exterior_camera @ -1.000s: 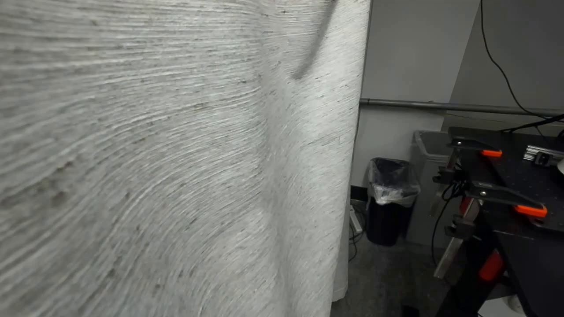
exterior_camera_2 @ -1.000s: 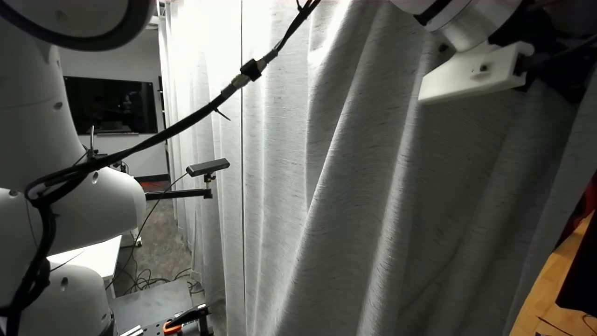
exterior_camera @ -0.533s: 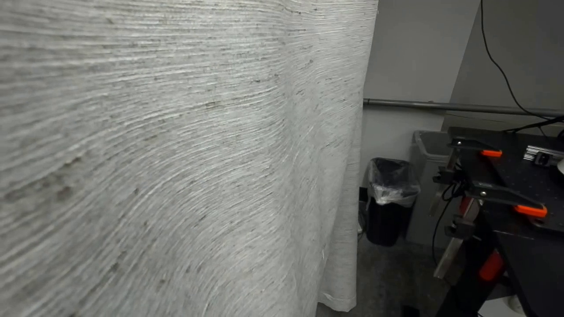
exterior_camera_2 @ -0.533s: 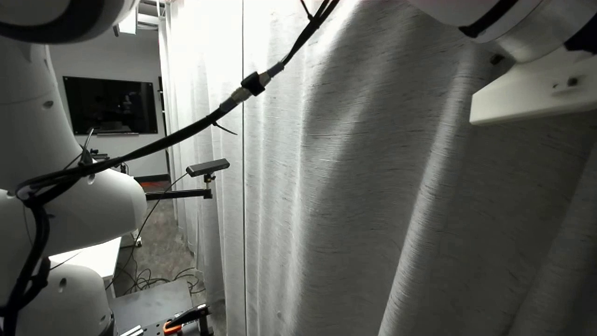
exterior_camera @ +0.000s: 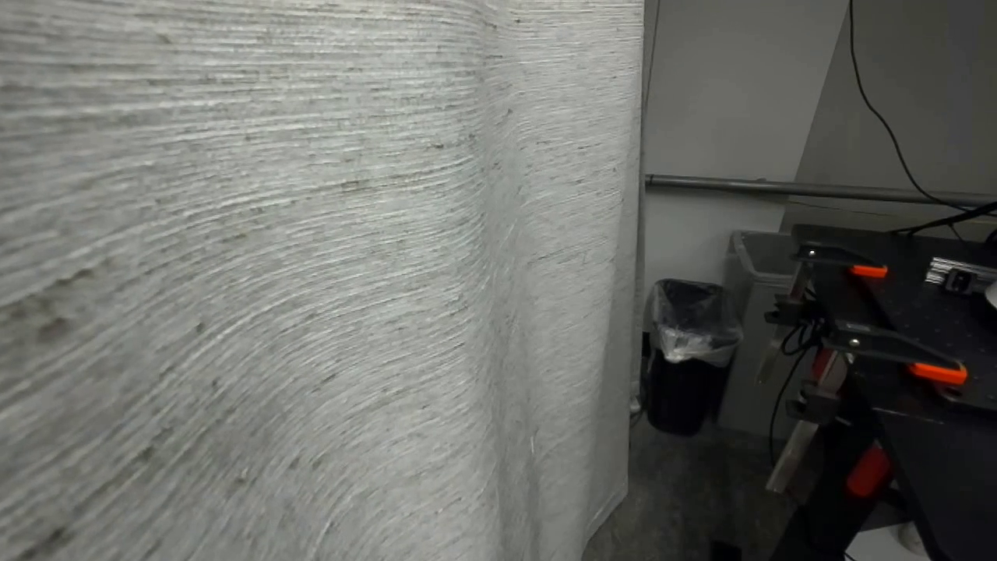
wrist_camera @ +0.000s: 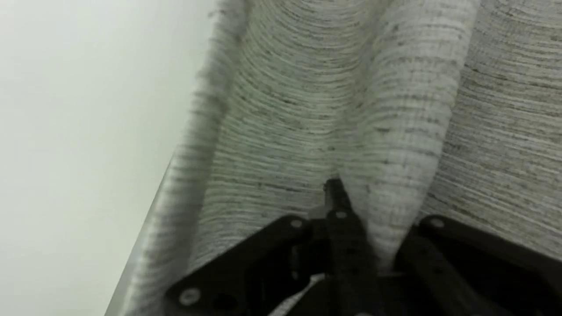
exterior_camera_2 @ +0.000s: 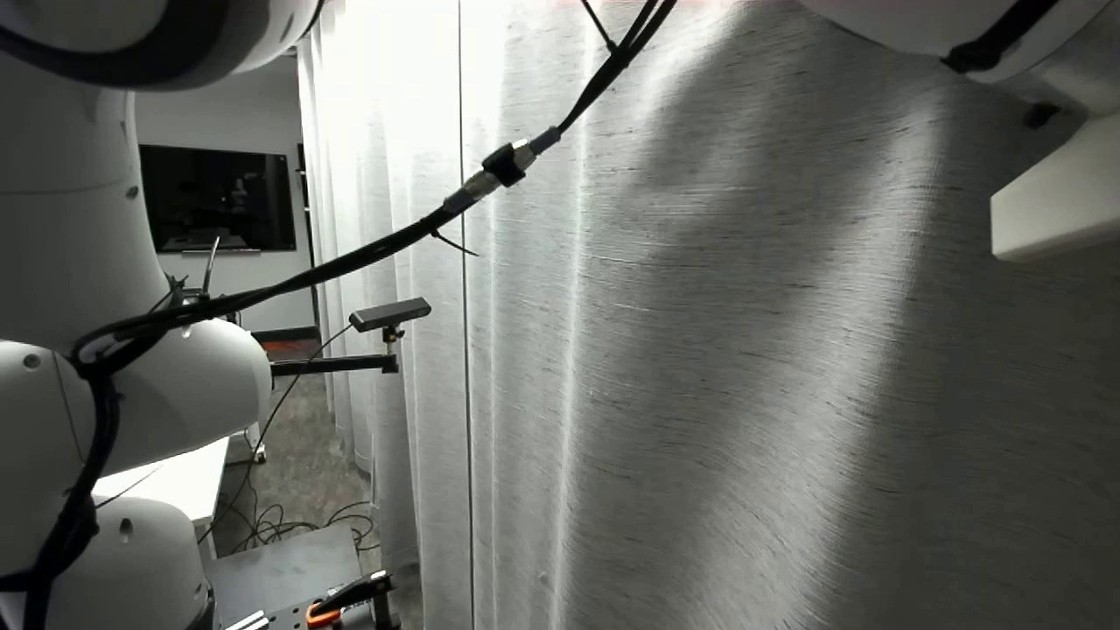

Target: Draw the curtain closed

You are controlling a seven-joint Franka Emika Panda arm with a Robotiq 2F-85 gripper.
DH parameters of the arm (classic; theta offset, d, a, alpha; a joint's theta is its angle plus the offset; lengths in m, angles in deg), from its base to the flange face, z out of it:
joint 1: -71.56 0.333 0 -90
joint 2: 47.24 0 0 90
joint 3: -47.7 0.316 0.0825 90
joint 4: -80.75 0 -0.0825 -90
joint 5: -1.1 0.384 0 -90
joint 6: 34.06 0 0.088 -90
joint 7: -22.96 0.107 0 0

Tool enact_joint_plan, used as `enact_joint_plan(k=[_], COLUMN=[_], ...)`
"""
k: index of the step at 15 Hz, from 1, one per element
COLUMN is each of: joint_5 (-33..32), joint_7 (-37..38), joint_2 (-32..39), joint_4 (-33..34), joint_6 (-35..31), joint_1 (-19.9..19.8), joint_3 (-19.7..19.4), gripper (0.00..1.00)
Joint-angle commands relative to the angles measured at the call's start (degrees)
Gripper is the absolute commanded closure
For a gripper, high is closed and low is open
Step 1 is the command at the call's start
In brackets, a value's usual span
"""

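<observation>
Tool grasping curtain; pinched fold runs between tool's fingers, partly hiding the far one; more curtain spreads past tool's tips and to both sides of tool in wrist view.

We see a white, rounded arm with dark screw holes, black bands and black cables with metal connectors; the black gripper carries pale, round screw heads.

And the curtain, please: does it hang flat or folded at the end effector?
Folded: in the wrist view, a ridge of the curtain narrows down into the end effector.
</observation>
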Motion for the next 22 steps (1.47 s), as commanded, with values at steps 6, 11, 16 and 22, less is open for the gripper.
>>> enact_joint_plan(k=[6,11,16,22], joint_5=[-7.75,-6.62,-6.92,-5.71], joint_7=[2.14,1.97,2.44,2.27], joint_2=[9.69,7.01,6.59,6.03], joint_4=[5.62,2.25,1.85,1.01], joint_6=[-7.31,-4.57,-4.52,-3.33], joint_1=[10.46,9.06,9.4,8.58], joint_3=[-9.17,-8.73,-8.81,-7.76], gripper=[0.99,0.99,0.99,0.99])
